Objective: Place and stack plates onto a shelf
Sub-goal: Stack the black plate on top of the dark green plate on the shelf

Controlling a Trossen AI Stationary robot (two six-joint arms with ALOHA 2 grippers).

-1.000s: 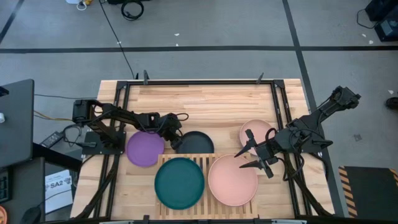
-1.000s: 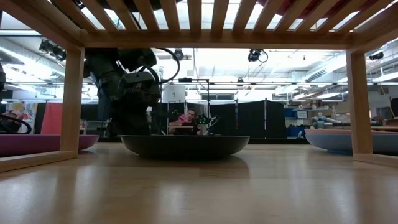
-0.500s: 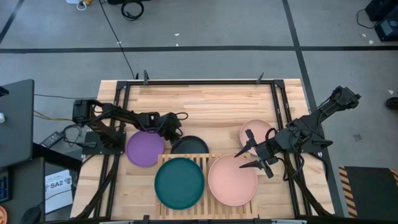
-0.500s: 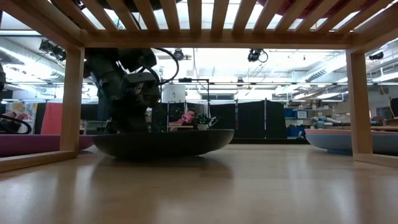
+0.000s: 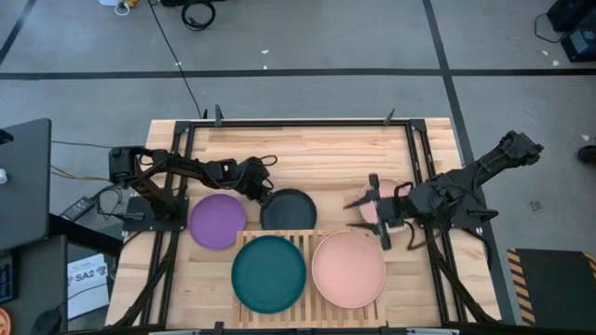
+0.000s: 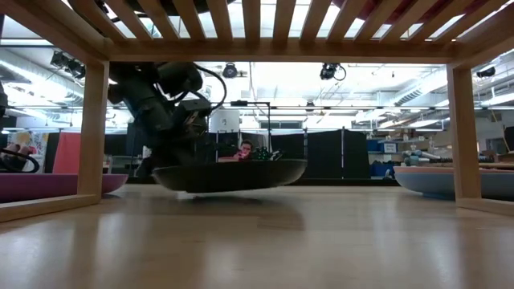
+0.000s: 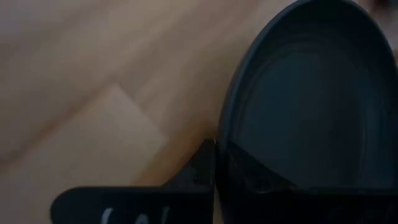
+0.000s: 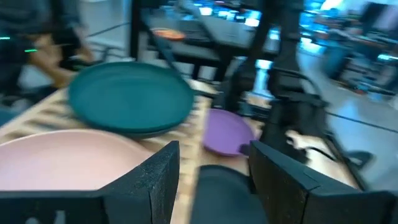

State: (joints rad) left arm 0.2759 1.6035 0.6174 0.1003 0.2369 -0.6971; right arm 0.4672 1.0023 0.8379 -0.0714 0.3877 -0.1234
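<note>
The dark grey plate [image 5: 291, 210] sits just beyond the slatted shelf [image 5: 308, 239], with my left gripper [image 5: 264, 191] shut on its left rim. In the low view this plate [image 6: 229, 175] hangs slightly tilted, a little above the tabletop. On the shelf rest a teal plate [image 5: 268, 274] and a pale pink plate [image 5: 348, 270]. A purple plate [image 5: 217, 221] lies on the table left of the shelf. My right gripper [image 5: 365, 201] hovers open over another pink plate [image 5: 391, 190] on the table at the right. My left gripper pinches the dark grey plate's rim [image 7: 221, 144] on its left side, one finger [image 7: 200, 167] outside the rim and one finger [image 7: 249, 175] inside the dish. It comes slanting down from the table's left. The plate is lifted just off the table, slightly tilted.
The shelf's wooden legs [image 6: 92, 128] and slats [image 6: 257, 24] frame the low view. Black frame rails [image 5: 417, 167] run along the table's left and right sides. Bare planks [image 5: 307, 154] stretch toward the far edge.
My left gripper has shut on the dark grey plate's rim, dragged it a little toward the left, then raised it off the table with a slight tilt. My right gripper, still open, has swung toward the far edge, off the shelf's pale pink plate and over the pink plate on the table.
</note>
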